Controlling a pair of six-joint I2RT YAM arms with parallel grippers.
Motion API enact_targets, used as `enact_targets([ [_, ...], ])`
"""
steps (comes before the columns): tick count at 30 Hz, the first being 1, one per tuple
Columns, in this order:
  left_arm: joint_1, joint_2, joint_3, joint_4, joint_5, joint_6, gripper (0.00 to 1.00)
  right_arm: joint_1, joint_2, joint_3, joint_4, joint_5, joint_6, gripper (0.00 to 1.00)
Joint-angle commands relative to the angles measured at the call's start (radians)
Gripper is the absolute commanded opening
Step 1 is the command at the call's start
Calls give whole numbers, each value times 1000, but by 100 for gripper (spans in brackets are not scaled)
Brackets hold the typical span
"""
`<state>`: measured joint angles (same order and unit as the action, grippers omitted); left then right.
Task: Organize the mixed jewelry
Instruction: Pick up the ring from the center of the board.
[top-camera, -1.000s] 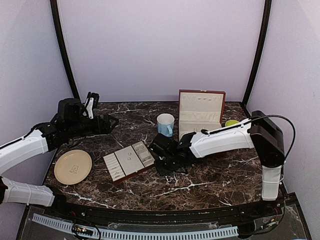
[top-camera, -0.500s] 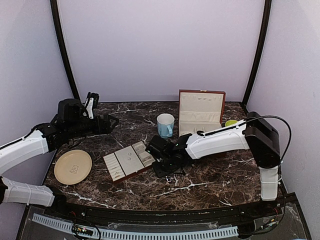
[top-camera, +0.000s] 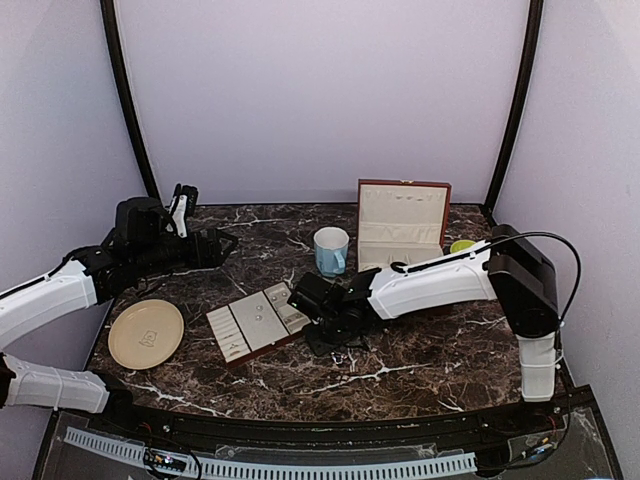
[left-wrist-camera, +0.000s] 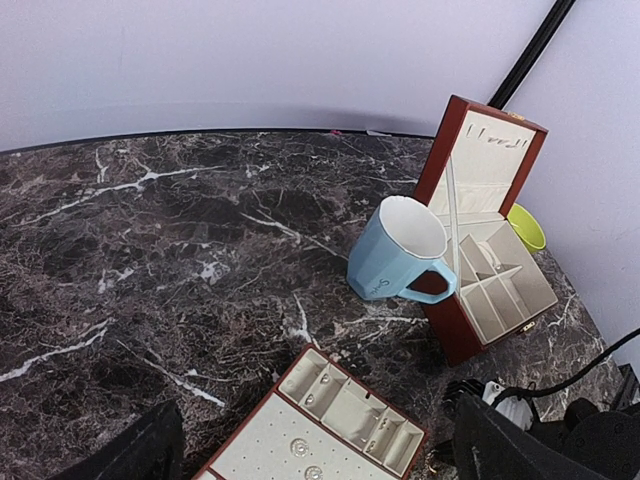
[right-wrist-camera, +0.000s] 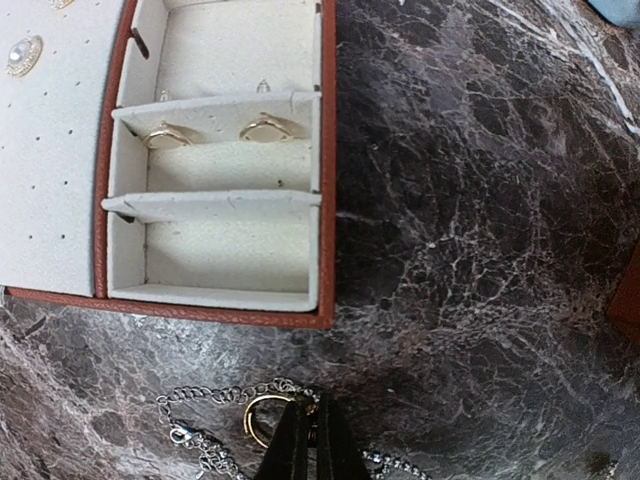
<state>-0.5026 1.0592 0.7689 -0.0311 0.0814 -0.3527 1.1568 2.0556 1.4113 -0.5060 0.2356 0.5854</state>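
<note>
1. Sliding left since a second ago, the right arm now reaches the tray (top-camera: 250, 322), and the right gripper (right-wrist-camera: 308, 408) has closed.
2. Its jaws are pressed together against a gold ring (right-wrist-camera: 258, 418) tangled with a fine chain (right-wrist-camera: 215, 398). Both lie on the table (right-wrist-camera: 480, 250) just off the tray's rim, mid-table.
3. Two more rings (right-wrist-camera: 165, 135) sit in a tray slot.
4. Left gripper (top-camera: 218, 246) hovers spread wide near the left edge.

The plate (top-camera: 146, 333) is at the far left of the table (top-camera: 430, 350), with the slotted tray (top-camera: 258, 322) just right of it. Behind the tray stands the mug (top-camera: 331, 249), with the open box (top-camera: 402, 228) to its right and a small bowl (top-camera: 463, 246) beyond that. Two rings (right-wrist-camera: 165, 135) sit in the tray's middle end slot. A chain (right-wrist-camera: 215, 396) and a loose ring (right-wrist-camera: 250, 420) lie on the table just before the tray.
</note>
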Motion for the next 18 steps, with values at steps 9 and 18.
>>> enact_targets([
  [9, -2, 21, -4, 25, 5, 3, 96, -19, -70, -36, 53, 23, 28, 0],
  [18, -61, 94, -20, 105, 88, -74, 94, -64, -160, -163, 187, -47, 65, 0],
])
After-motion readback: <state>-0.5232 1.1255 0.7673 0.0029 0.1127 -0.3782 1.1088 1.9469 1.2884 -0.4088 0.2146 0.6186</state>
